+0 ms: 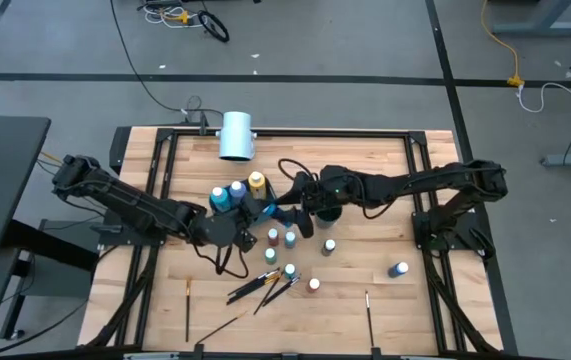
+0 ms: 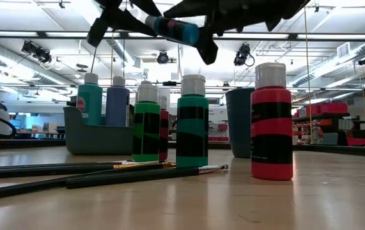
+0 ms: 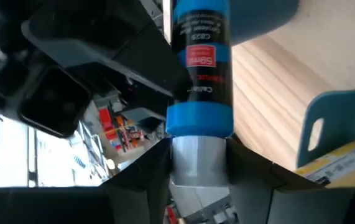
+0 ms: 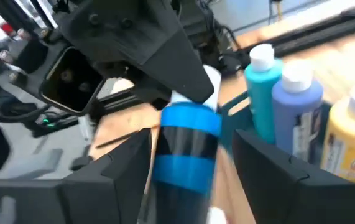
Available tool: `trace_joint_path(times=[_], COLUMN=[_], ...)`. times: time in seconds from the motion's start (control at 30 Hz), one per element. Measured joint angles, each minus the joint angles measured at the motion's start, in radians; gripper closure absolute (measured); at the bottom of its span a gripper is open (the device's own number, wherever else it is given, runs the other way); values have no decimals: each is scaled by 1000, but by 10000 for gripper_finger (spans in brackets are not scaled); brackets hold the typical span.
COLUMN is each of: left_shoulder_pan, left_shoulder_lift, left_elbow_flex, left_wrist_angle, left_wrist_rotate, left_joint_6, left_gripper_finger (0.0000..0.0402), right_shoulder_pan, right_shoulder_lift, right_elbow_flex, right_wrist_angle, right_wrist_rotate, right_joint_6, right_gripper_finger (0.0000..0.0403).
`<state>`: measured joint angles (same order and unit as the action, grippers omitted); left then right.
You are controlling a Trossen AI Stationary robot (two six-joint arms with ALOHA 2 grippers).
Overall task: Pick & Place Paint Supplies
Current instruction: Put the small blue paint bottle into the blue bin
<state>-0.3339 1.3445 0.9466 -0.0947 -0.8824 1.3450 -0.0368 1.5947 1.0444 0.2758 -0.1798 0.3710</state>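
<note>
A blue paint bottle [image 1: 266,210] with a white cap is held in the air, nearly level, above the table's middle [image 2: 172,29]. My left gripper [image 3: 199,155] is shut on its cap end. My right gripper [image 4: 189,143] is open; its fingers stand on either side of the bottle's body [image 4: 186,149], with small gaps showing. A grey-blue bin [image 1: 223,208] holds teal, blue and yellow bottles. Several more bottles [image 1: 290,238] stand on the table's middle, with red [image 2: 272,124] and green [image 2: 147,128] ones among them. Paintbrushes [image 1: 260,285] lie flat near the near edge. My left gripper pinches the blue bottle's white cap [image 3: 199,163] between its two fingers, coming level from the table's left. The bottle sticks out past the fingers toward the right arm, lifted clear of the table and lying almost horizontal.
A large pale blue cylinder [image 1: 236,135] lies at the far edge. A dark cup [image 1: 327,212] stands under the right arm. A lone blue bottle [image 1: 399,269] stands to the right, and single brushes [image 1: 367,312] [image 1: 187,308] lie near the near edge.
</note>
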Motion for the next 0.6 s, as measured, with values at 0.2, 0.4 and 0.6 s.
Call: trace_joint_path(times=[0.2, 0.4, 0.6], left_shoulder_pan=[40, 72, 79], left_shoulder_lift=[0, 0, -1], left_elbow_flex=[0, 0, 0], left_wrist_angle=[37, 37, 51], left_wrist_rotate=[62, 84, 120], left_joint_6=[-2, -31, -264], left_gripper_finger=[273, 240, 218], right_shoulder_pan=[-22, -26, -26], right_shoulder_lift=[24, 24, 23], right_elbow_flex=[0, 0, 0], right_wrist_angle=[-23, -35, -59], right_wrist_rotate=[-1, -8, -42], right_joint_6=[3, -53, -95], right_gripper_finger=[205, 258, 278])
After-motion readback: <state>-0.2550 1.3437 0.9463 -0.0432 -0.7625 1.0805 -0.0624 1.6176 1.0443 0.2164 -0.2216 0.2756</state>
